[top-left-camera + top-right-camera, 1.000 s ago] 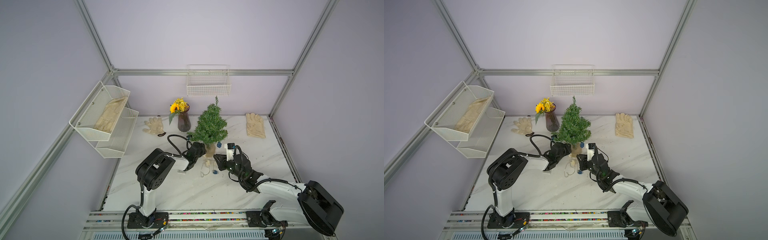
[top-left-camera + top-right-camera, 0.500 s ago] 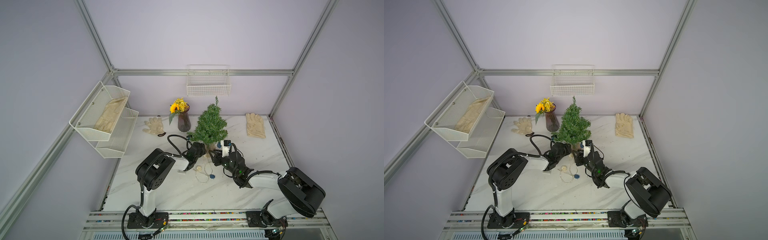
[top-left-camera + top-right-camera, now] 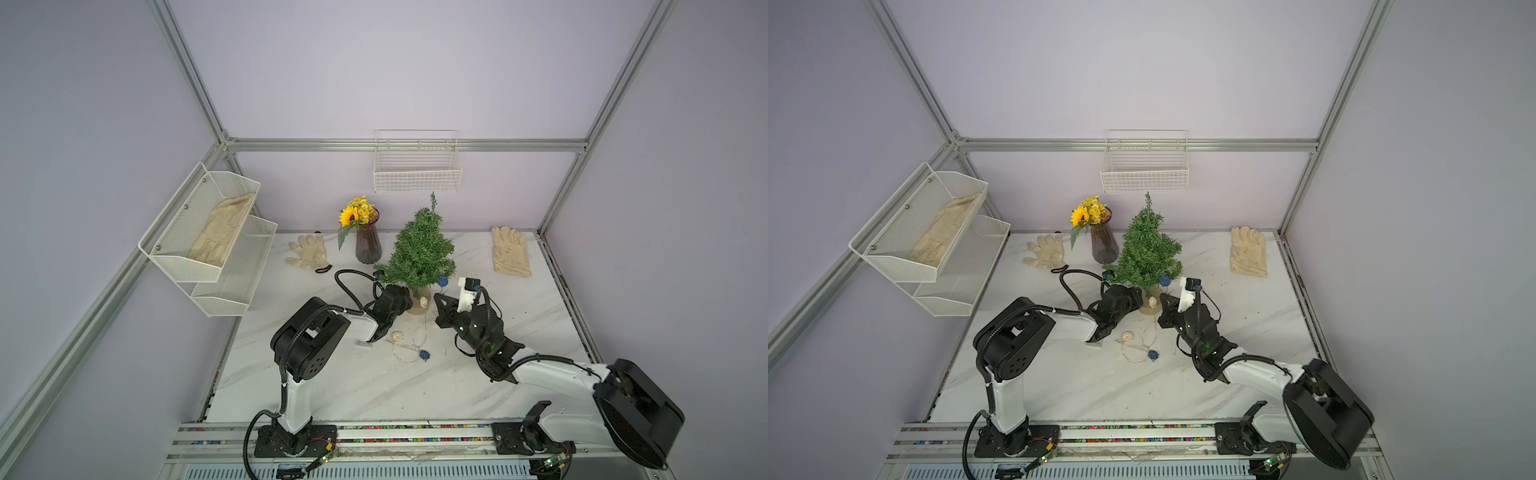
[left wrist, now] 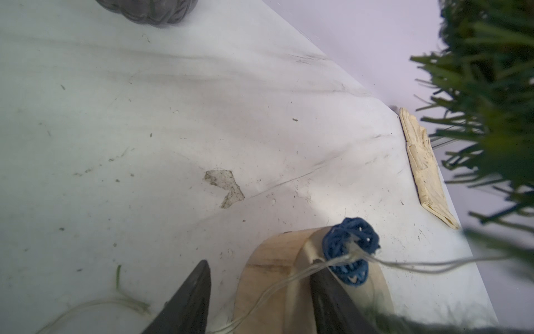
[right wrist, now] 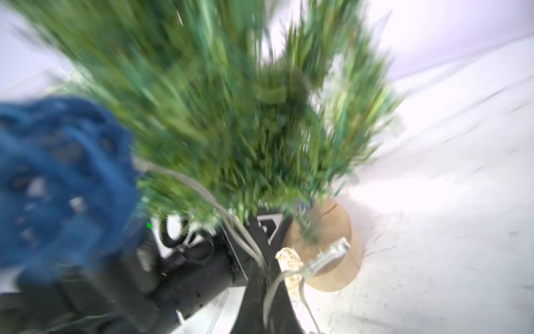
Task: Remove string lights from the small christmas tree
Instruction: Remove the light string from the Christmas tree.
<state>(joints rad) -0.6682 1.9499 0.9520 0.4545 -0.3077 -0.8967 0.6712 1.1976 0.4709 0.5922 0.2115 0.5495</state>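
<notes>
Table (image 3: 332, 386): white marble.
String lights (image 3: 424, 355): light, limp; take the wire.
Right end effector (image 5: 266, 274): pinches wire.
Left end effector (image 4: 261, 266): spread around small christmas tree (image 3: 422, 253).

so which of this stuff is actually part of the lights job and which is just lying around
For the job:
string lights, partly on the tree
small christmas tree

Just lying about:
vase of yellow flowers
glove by the vase
glove at the back right
glove in the mesh rack
wire basket on the back wall
</notes>
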